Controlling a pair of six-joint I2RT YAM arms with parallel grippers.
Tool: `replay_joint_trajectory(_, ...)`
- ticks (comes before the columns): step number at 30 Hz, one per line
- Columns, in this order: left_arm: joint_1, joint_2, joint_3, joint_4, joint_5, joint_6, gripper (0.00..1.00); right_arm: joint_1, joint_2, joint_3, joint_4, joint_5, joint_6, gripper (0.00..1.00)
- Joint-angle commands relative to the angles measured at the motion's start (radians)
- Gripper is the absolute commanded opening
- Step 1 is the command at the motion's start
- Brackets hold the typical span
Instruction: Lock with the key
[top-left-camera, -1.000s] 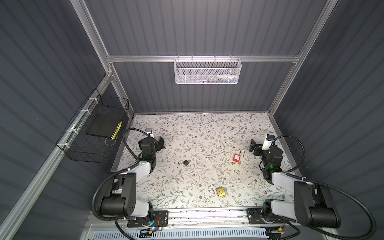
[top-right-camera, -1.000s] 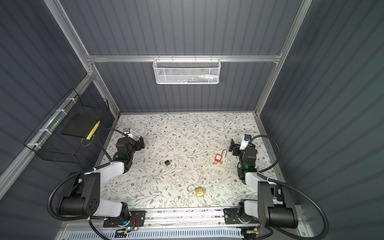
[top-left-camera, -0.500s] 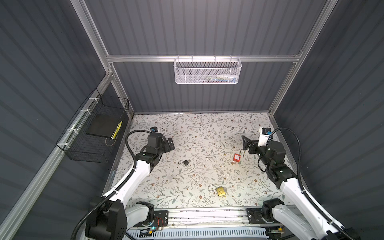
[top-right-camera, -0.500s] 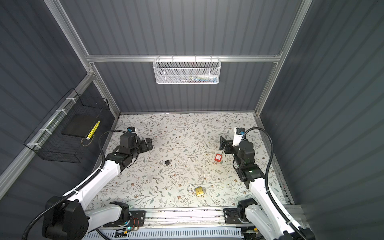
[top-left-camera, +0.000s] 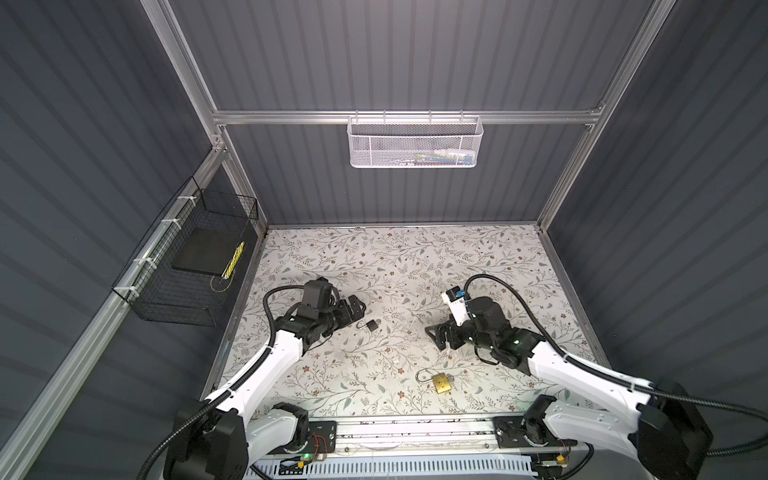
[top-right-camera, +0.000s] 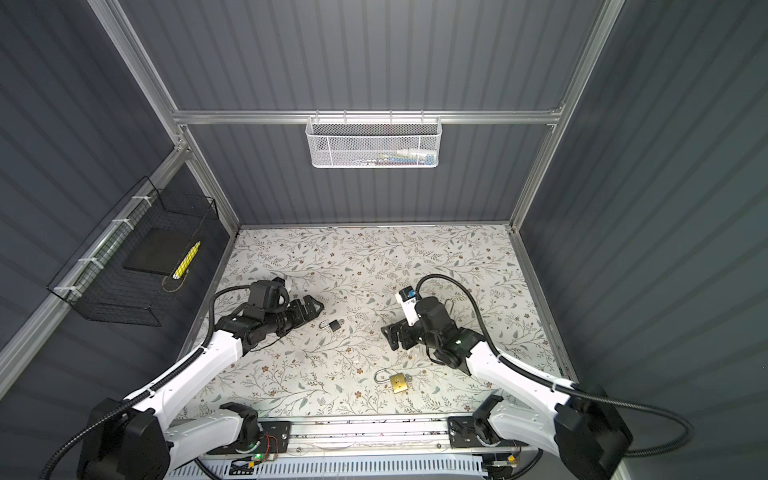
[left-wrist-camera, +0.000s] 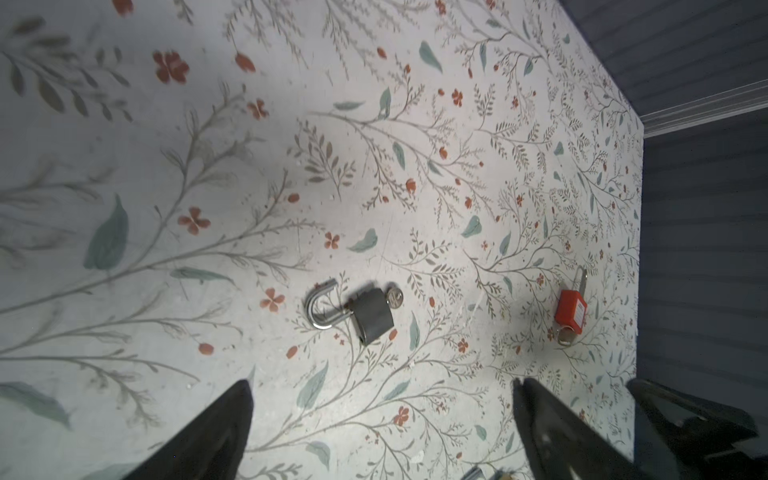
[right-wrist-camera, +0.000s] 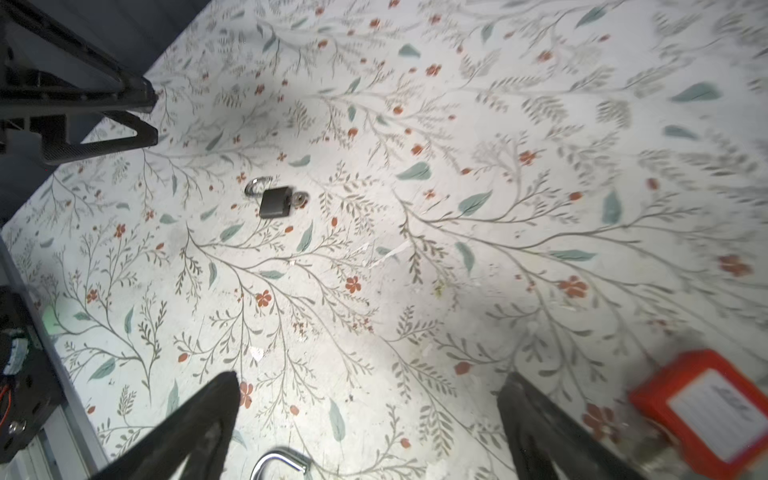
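Observation:
A black padlock (top-left-camera: 371, 325) (top-right-camera: 333, 325) lies left of the mat's centre, its silver shackle (left-wrist-camera: 320, 307) swung open. A key (left-wrist-camera: 394, 297) sticks out of its base. My left gripper (top-left-camera: 358, 308) (top-right-camera: 316, 308) hovers just left of the padlock, open and empty; in the left wrist view the padlock (left-wrist-camera: 371, 316) lies ahead of the left gripper (left-wrist-camera: 382, 384). My right gripper (top-left-camera: 434, 337) (top-right-camera: 388, 336) (right-wrist-camera: 370, 376) is open and empty near the centre. A red padlock (right-wrist-camera: 702, 411) (left-wrist-camera: 572, 311) lies beside it; my right arm hides it in both top views.
A brass padlock (top-left-camera: 441, 382) (top-right-camera: 400, 382) with an open shackle lies near the front edge. A white mesh basket (top-left-camera: 415, 143) hangs on the back wall. A black wire basket (top-left-camera: 187, 270) hangs on the left wall. Dark walls enclose the floral mat (top-left-camera: 395, 266).
Both arms have unfolded from the sides toward the middle. The left gripper now sits close to the black padlock. The right arm has swung over the red padlock and covers it from above.

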Motion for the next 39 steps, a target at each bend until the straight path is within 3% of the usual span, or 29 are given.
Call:
replay_joint_trajectory(1,-0.007,0.007,-0.015,0.029,0.085,-0.079,1.00,0.003,0.082,0.046,0.117,-0.025,-0.014,0.99)
replay_joint_trajectory(8,-0.022,0.114,-0.098,0.150,0.194,-0.138,1.00,0.003,0.218,0.126,0.170,-0.056,-0.037,0.99)
replay_joint_trajectory(12,-0.047,0.178,-0.124,0.242,0.192,-0.167,1.00,0.003,0.249,0.155,0.152,-0.052,-0.046,0.99)
replay_joint_trajectory(19,-0.050,0.325,-0.069,0.299,0.225,-0.142,1.00,0.002,0.243,0.120,0.158,-0.034,-0.043,0.99)
replay_joint_trajectory(23,-0.050,0.380,-0.023,0.282,0.191,-0.111,1.00,0.002,0.247,0.097,0.178,-0.049,-0.050,0.99)
replay_joint_trajectory(28,-0.050,0.458,0.074,0.249,0.163,-0.066,1.00,0.003,0.248,0.042,0.299,-0.152,-0.102,0.99)
replay_joint_trajectory(31,-0.050,0.497,0.137,0.210,0.142,-0.036,1.00,0.007,0.242,-0.017,0.434,-0.270,-0.166,0.99)
replay_joint_trajectory(34,-0.050,0.535,0.180,0.203,0.132,-0.026,1.00,0.009,0.249,-0.054,0.530,-0.302,-0.201,0.99)
replay_joint_trajectory(39,-0.050,0.536,0.218,0.172,0.133,-0.016,1.00,0.011,0.309,-0.018,0.518,-0.313,-0.219,0.99)
